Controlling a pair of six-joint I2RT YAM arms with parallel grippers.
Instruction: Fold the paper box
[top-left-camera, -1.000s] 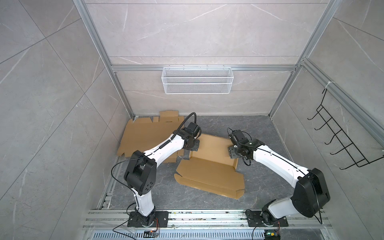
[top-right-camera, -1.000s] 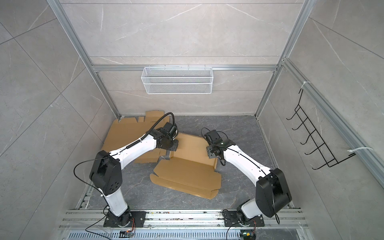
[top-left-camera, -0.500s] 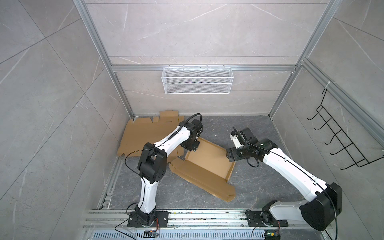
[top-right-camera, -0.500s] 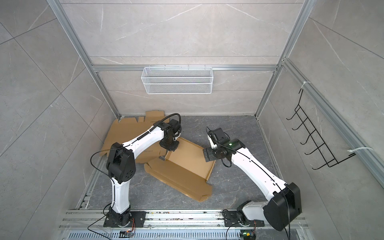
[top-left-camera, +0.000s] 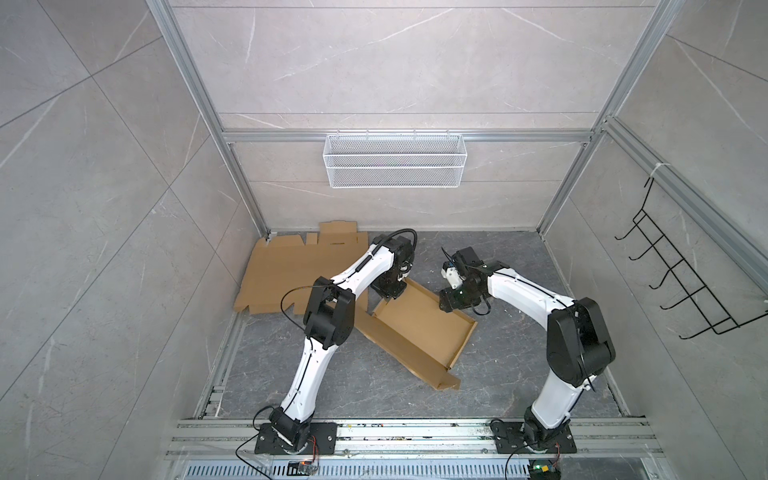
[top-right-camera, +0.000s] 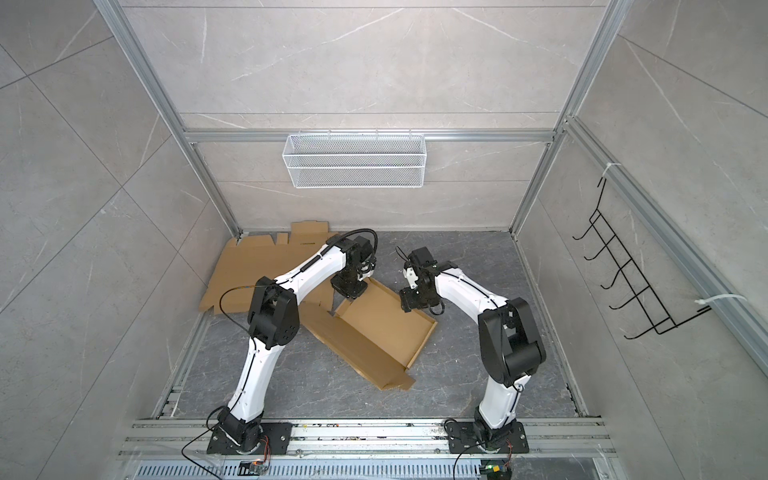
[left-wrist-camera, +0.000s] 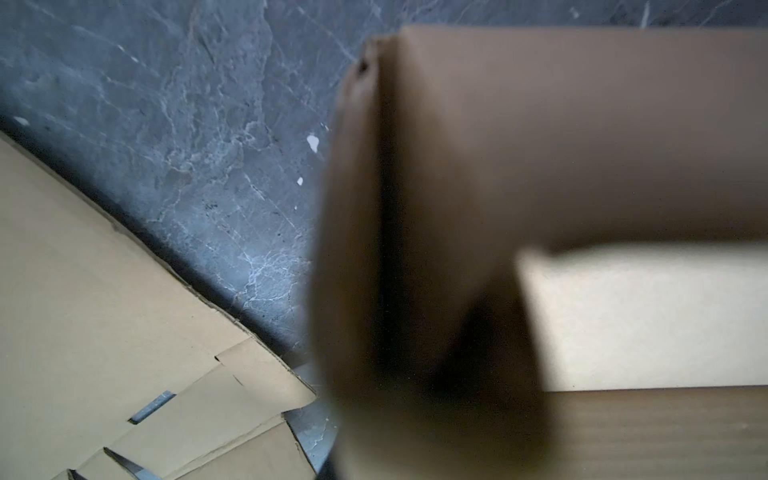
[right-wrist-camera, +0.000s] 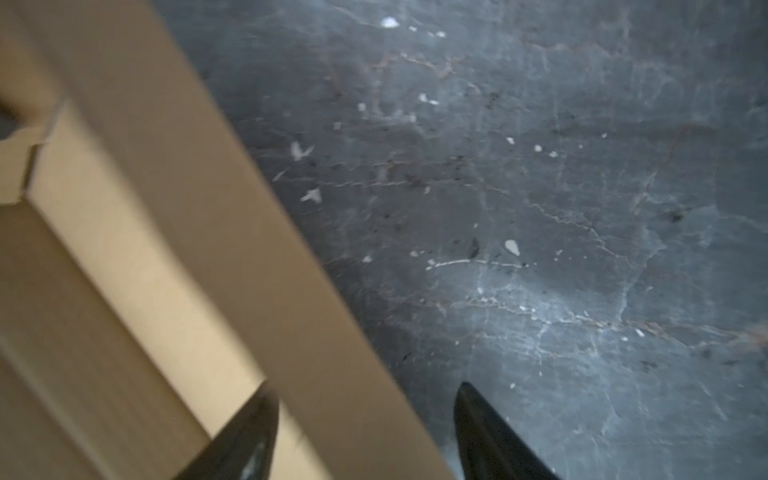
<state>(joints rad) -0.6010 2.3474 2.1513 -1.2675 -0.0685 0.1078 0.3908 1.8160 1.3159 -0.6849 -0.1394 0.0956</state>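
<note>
Paper box (top-left-camera: 419, 328) | long axis diagonal, far-left to near-right | opening up

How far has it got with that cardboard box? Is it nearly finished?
Partway. Done: the box already has raised walls, like a tray. In hand: the left gripper seems to pinch its far corner, while the right gripper is open astride a side wall. Left: the long lid flap is tilted up but still open, so closing it remains.
</note>
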